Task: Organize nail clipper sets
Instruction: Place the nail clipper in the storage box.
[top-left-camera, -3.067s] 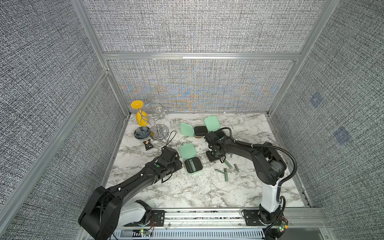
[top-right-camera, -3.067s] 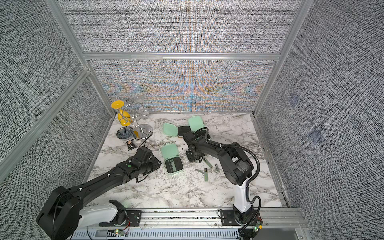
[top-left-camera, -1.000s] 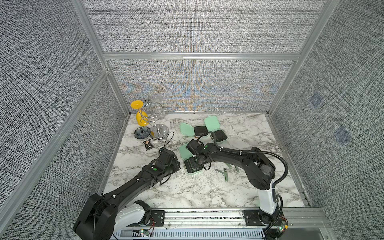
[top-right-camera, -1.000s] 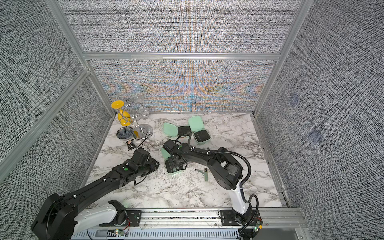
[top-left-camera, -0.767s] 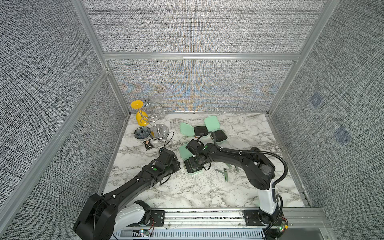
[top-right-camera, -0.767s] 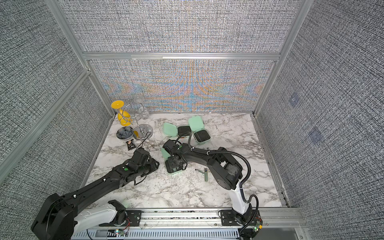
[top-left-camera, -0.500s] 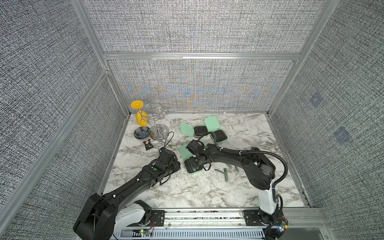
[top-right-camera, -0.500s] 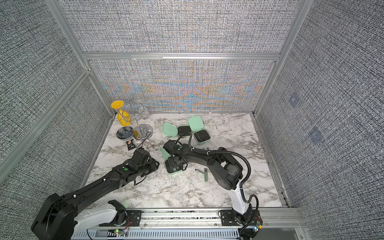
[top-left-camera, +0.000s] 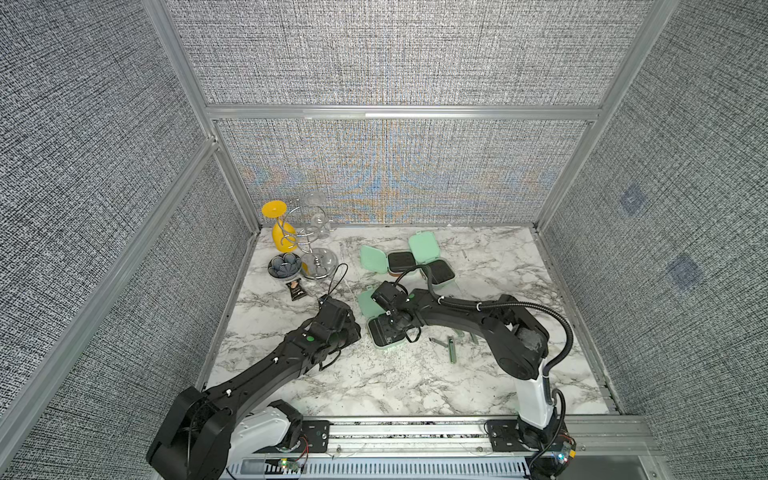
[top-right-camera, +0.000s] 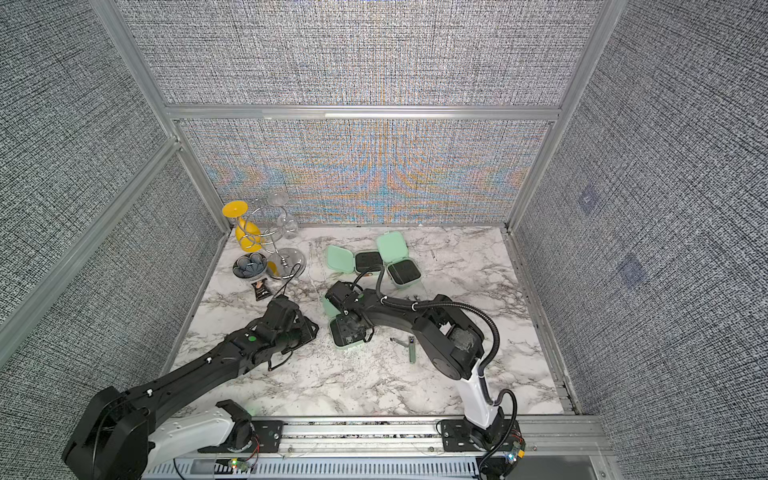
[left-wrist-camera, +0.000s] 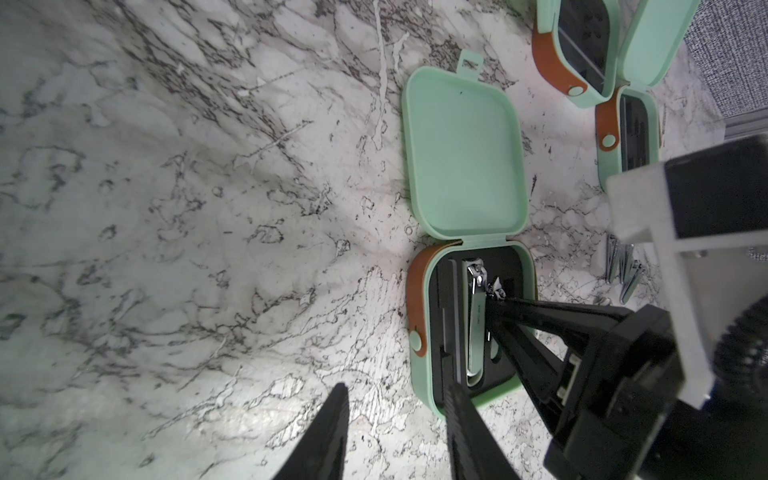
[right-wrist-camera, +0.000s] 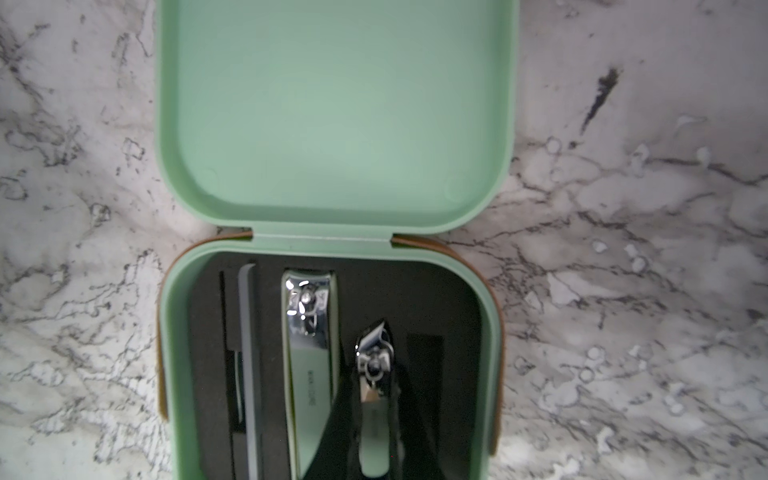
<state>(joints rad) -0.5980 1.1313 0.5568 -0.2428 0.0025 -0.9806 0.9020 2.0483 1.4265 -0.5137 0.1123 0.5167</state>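
The nail clipper sets are three open mint-green cases plus loose tools. In the middle case (top-left-camera: 386, 338) (right-wrist-camera: 174, 332) lie a large clipper (right-wrist-camera: 309, 374) and a file (right-wrist-camera: 247, 353). My right gripper (top-left-camera: 390, 328) (right-wrist-camera: 374, 386) is over this case's black tray, shut on a small clipper (right-wrist-camera: 374, 361) (left-wrist-camera: 494, 289). Two more cases (top-left-camera: 401, 259) (top-left-camera: 440, 272) lie behind it. Loose tools (top-left-camera: 451, 347) (top-right-camera: 411, 347) rest to the right, partly hidden by the arm. My left gripper (left-wrist-camera: 395, 388) (top-left-camera: 353, 330) hangs open and empty just left of the middle case.
At the back left stand a wire rack with a yellow glass (top-left-camera: 282, 232), a dark flower-shaped dish (top-left-camera: 284, 266) and a black snack packet (top-left-camera: 297, 291). Fabric walls close the marble table (top-left-camera: 374, 386) on three sides; a metal rail (top-left-camera: 415, 428) runs along the front.
Since three seconds ago my right gripper has moved left from the loose tools to the middle case with the small clipper. Over the last second both arms barely move.
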